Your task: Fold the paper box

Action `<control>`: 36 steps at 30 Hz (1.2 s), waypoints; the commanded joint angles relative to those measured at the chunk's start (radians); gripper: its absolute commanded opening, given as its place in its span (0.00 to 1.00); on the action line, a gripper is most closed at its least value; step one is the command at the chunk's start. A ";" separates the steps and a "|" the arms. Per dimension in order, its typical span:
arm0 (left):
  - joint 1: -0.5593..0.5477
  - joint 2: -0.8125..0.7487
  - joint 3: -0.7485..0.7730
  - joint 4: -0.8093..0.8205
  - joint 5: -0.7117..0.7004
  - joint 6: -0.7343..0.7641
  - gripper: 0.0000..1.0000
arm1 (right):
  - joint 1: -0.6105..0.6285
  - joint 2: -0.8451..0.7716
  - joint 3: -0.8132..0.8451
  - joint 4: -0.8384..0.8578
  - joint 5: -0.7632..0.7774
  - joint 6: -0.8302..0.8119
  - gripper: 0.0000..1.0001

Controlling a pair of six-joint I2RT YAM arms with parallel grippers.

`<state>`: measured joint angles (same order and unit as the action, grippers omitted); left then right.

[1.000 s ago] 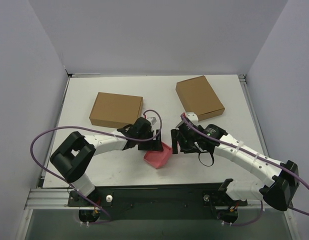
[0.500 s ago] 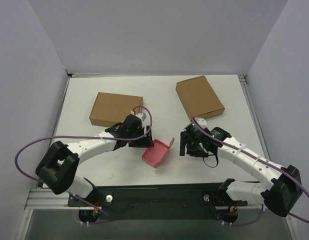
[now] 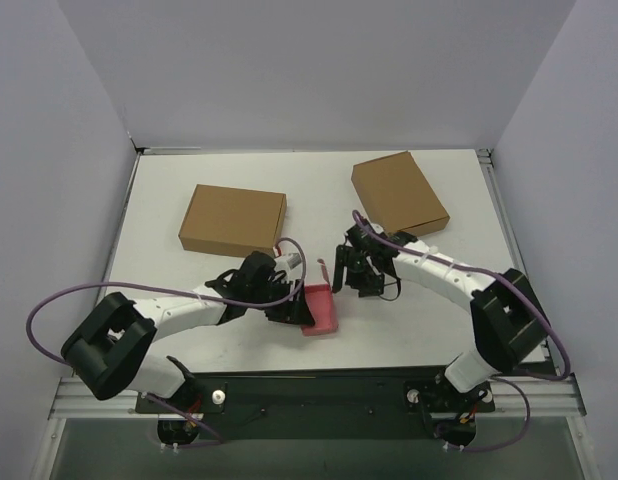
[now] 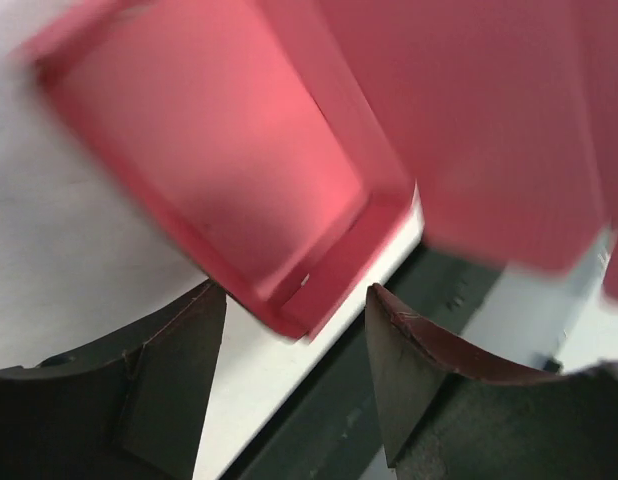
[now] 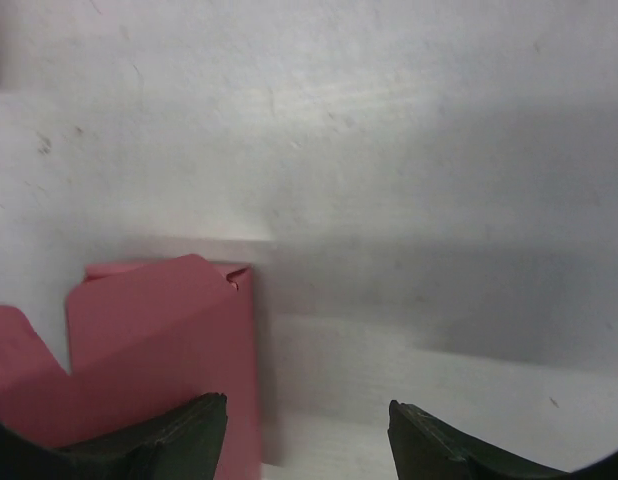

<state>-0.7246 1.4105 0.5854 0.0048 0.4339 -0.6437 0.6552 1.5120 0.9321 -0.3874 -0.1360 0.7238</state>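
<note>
The pink paper box (image 3: 321, 310) lies on the white table near the front edge, partly folded, with an open tray shape and a raised flap at its far side. My left gripper (image 3: 292, 306) is at its left side, open; in the left wrist view the box (image 4: 229, 170) fills the frame with one corner just ahead of the gap between the open fingers of the gripper (image 4: 294, 300). My right gripper (image 3: 339, 272) is open just behind the box; in the right wrist view the pink card (image 5: 159, 340) sits by the left finger of the gripper (image 5: 299, 410), not gripped.
Two larger closed brown cardboard boxes lie on the table: one at the back left (image 3: 234, 218), one at the back right (image 3: 399, 195). The table's front edge with a black rail (image 3: 319, 385) is right below the pink box. Grey walls enclose the left, right and back sides.
The left gripper moved to the box's left side and the box shifted slightly toward the front edge. The right gripper swung left and back, ending behind the box.
</note>
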 commanded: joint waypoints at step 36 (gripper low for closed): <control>0.378 -0.296 0.179 -0.333 -0.336 -0.064 0.74 | -0.127 0.065 0.264 0.045 0.032 -0.109 0.59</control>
<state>-0.3794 1.0470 0.7418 -0.3450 0.1253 -0.6865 0.5297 1.5200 1.1202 -0.3038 -0.1528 0.5667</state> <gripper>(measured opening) 0.744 0.597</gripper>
